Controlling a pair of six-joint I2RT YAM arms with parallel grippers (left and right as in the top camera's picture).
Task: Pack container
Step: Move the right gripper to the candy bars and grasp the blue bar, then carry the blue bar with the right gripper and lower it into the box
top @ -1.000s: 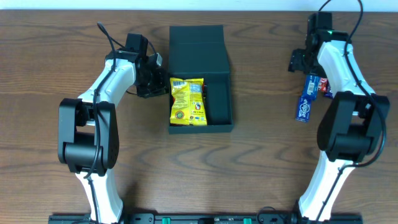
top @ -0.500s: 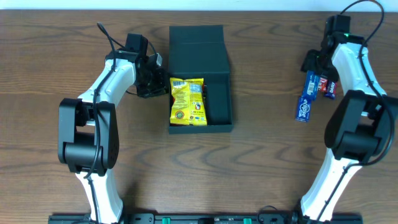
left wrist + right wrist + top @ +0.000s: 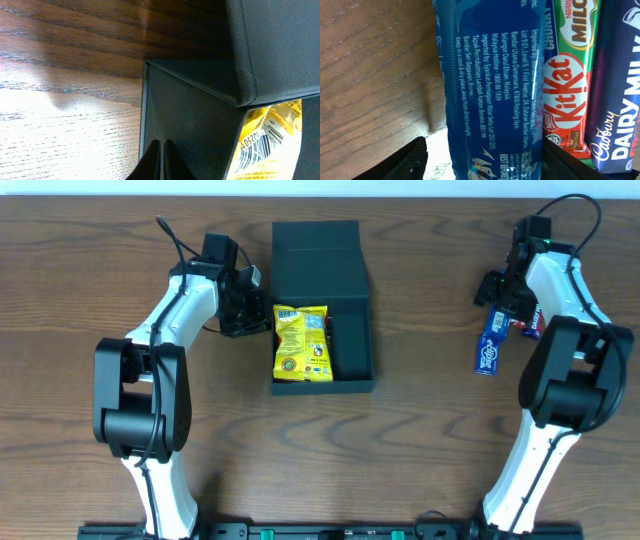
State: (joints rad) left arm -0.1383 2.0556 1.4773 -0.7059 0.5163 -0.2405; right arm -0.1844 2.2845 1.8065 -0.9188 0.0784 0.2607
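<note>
The dark teal container [image 3: 352,330] sits at the table's centre with its flap lid [image 3: 316,250] open towards the back. A yellow snack packet [image 3: 302,342] lies in its left half. My left gripper [image 3: 250,308] is shut and empty, its tips [image 3: 160,150] at the container's outer left wall [image 3: 200,115]; the yellow packet [image 3: 270,135] shows over the rim. My right gripper [image 3: 497,290] is open and low over a blue snack packet [image 3: 490,348]. In the right wrist view its fingers [image 3: 492,162] straddle the blue packet [image 3: 490,75] without closing on it.
A red KitKat bar [image 3: 565,85] and a purple Cadbury Dairy Milk bar [image 3: 620,100] lie side by side, right next to the blue packet. They lie under the right arm in the overhead view [image 3: 528,322]. The table is dark wood.
The right gripper swung right, then came back slightly and down over the blue packet's far end. The left arm, container and yellow packet have not moved.
</note>
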